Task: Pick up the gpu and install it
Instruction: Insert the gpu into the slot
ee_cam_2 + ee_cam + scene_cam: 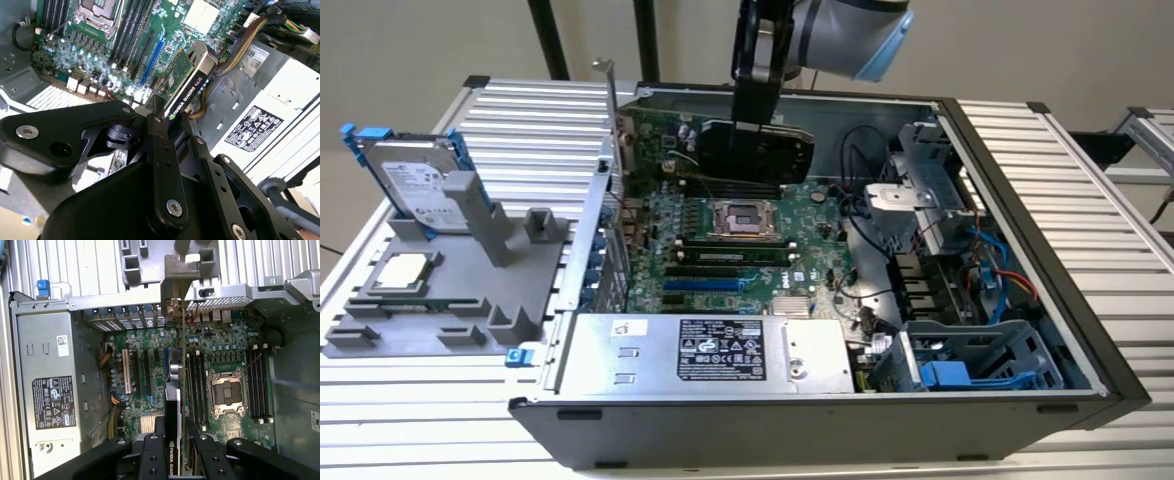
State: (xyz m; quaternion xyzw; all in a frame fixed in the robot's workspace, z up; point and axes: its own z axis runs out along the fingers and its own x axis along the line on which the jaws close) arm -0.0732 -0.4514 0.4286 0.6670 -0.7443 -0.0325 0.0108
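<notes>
The gpu hangs over the far part of the open computer case, above the motherboard, with its black cooler block facing the camera. Its silver end bracket stands up at the case's rear wall, on the exterior view's left. My gripper comes down from above and is shut on the card's upper edge. In the second wrist view the gripper clamps the gpu, which tilts over the expansion slots. In the first wrist view the gpu shows edge-on between the black fingers.
A grey fixture on the exterior view's left holds a silver hard drive with blue rails and a square CPU chip. Inside the case are the power supply, an open CPU socket, cables and a drive cage.
</notes>
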